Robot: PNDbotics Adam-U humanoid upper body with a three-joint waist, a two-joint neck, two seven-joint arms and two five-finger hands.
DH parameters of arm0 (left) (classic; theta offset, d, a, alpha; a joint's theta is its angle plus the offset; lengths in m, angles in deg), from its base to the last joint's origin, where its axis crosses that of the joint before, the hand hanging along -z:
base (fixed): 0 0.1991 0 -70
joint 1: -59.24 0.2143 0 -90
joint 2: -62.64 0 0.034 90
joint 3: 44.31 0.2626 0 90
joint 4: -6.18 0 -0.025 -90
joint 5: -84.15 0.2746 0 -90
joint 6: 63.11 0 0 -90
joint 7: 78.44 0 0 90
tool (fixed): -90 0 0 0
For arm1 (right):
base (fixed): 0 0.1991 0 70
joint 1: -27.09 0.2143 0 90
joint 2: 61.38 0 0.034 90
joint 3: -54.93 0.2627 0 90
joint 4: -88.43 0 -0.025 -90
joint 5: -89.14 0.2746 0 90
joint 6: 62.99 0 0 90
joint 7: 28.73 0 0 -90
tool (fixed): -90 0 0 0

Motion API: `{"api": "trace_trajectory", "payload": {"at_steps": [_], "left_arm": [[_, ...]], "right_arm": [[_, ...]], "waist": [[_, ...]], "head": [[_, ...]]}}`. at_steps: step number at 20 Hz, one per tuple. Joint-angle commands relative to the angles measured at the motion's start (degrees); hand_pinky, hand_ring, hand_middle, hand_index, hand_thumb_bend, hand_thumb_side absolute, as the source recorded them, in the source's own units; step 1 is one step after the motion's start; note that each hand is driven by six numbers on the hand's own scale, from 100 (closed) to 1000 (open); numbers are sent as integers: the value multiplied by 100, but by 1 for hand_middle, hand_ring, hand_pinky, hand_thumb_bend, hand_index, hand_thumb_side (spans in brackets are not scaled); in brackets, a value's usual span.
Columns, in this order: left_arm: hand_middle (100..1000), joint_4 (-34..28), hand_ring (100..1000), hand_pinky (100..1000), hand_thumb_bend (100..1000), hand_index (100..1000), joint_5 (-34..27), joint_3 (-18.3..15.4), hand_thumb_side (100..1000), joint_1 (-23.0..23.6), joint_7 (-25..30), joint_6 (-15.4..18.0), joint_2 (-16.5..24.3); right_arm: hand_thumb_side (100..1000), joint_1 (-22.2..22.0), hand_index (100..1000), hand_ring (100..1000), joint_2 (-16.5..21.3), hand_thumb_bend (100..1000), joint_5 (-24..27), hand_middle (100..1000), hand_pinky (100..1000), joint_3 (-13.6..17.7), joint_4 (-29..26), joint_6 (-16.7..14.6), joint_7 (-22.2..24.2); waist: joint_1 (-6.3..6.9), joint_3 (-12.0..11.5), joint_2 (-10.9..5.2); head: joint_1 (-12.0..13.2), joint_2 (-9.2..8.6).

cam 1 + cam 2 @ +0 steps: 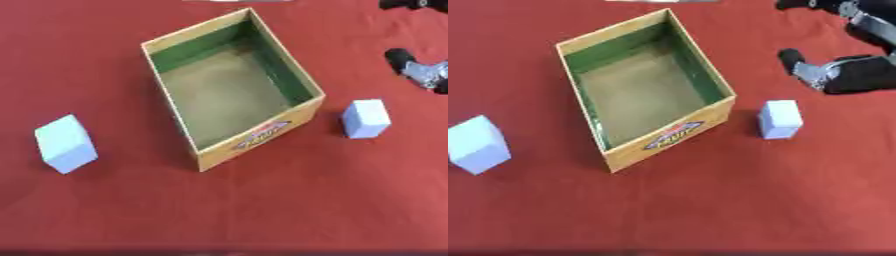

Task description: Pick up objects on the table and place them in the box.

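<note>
The bench (pixel 105 50), covered in red cloth, runs past every edge of both views. On it stands the open cardboard box (pixel 258 136), green along its inner walls and bare inside; the diamond-shaped label on its near wall is too blurred to read. Well to the left of the box lies the larger pale-blue block (pixel 66 143). Just right of the box's right corner lies the smaller pale-blue block (pixel 780 119). The right hand (pixel 852 73) shows beyond and to the right of that smaller block, apart from it, partly cut off by the picture's edge. Its fingers are spread wide.
</note>
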State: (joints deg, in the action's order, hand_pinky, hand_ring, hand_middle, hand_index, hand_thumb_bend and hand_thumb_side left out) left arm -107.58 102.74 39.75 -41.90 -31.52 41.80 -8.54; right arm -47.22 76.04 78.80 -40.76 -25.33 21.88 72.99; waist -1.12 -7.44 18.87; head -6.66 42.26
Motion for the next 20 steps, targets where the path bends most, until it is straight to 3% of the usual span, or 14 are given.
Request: {"api": "trace_trajectory", "payload": {"at_steps": [1,4,9,15,17,18,20], "left_arm": [[723,-83,783,803,492,819,7,-64,752,-45,15,-3,217],[724,-83,782,803,492,819,-4,-58,752,-63,24,-1,217],[725,-83,782,803,492,819,-23,-40,752,-92,50,3,213],[725,-83,782,803,491,819,-47,-27,752,-104,78,0,214],[725,-83,782,803,490,818,-53,-22,752,-108,89,0,208],[725,-83,782,803,490,817,-58,-20,752,-107,94,-3,201],[724,-83,781,803,490,817,-68,-15,752,-109,105,-8,189]], "right_arm": [[569,82,923,898,246,183,164,866,868,-1,-83,13,312],[418,29,917,896,248,219,305,854,872,-69,-83,62,581],[294,-11,917,900,260,255,448,847,882,-158,-83,288,979],[322,-51,921,910,255,297,356,824,899,-303,-83,678,1216],[255,-69,925,915,241,262,302,828,902,-332,-83,805,1229],[316,-73,926,915,229,213,290,828,902,-347,-83,864,1228],[329,-63,927,917,211,193,282,832,902,-381,-83,981,1192]], "waist": [[-76,-13,-108],[-82,-17,-102],[-89,-23,-102],[-91,-33,-108],[-95,-33,-106],[-97,-34,-103],[-98,-38,-98]], "head": [[-16,-16],[-17,-14],[-33,-9],[-55,-6],[-58,-6],[-67,-4],[-87,6]]}}
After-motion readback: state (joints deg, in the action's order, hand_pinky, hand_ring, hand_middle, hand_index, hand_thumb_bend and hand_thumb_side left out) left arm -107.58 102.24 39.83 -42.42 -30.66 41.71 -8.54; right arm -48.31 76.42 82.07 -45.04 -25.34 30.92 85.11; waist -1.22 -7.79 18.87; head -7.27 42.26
